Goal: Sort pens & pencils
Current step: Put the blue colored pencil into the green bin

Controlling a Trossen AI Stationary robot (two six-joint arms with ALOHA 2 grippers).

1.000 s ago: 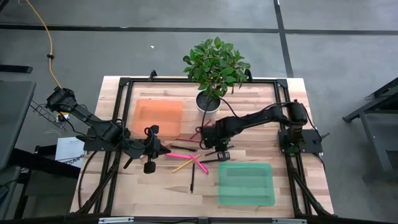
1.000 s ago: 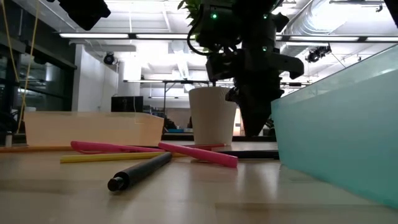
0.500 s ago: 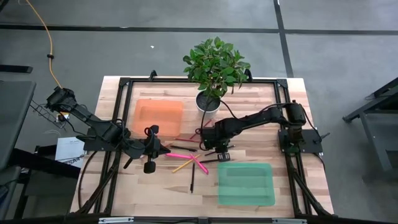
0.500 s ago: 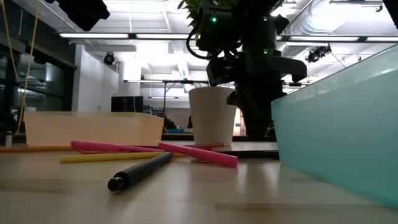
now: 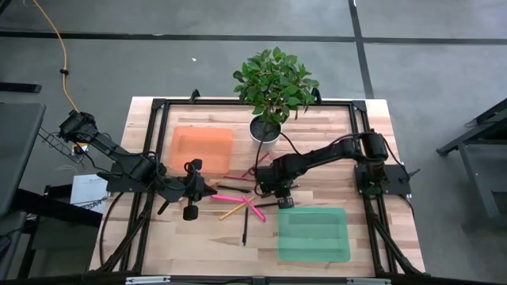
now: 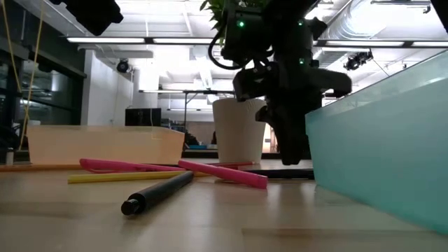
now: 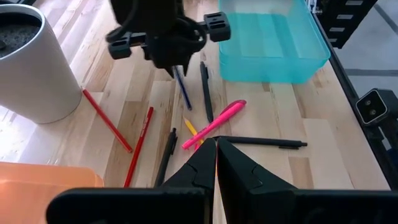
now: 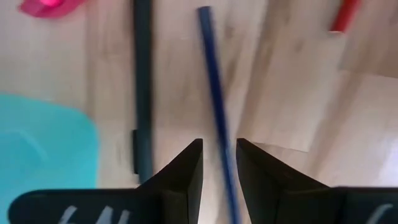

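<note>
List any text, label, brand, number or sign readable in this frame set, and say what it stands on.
No text reads anywhere in these views.
White sheet beside the table's left edge: dark print, too small to read.
Pens and pencils, such as the pink pen and the blue stick between the right claw's fingers: no legible print.
Turquoise bin, orange bin, white plant pot: blank.

Left gripper [image 7: 216, 163]: own dark fingers pressed together, over a wooden table [image 7: 323, 168]. Right gripper [image 7: 177, 59]: farther off, jaws parted above a blue pen [image 7: 183, 89]. Beside it lie a black pen [image 7: 206, 93], a pink pen [image 7: 214, 124] crossing a yellow pencil [image 7: 190, 128], a black pen [image 7: 264, 142], another dark pen [image 7: 166, 156] and two red pencils [image 7: 107, 120], [image 7: 138, 145]. Turquoise bin [image 7: 272, 38] beyond; white pot [image 7: 28, 65] and orange bin [image 7: 43, 174] at the edges.
</note>
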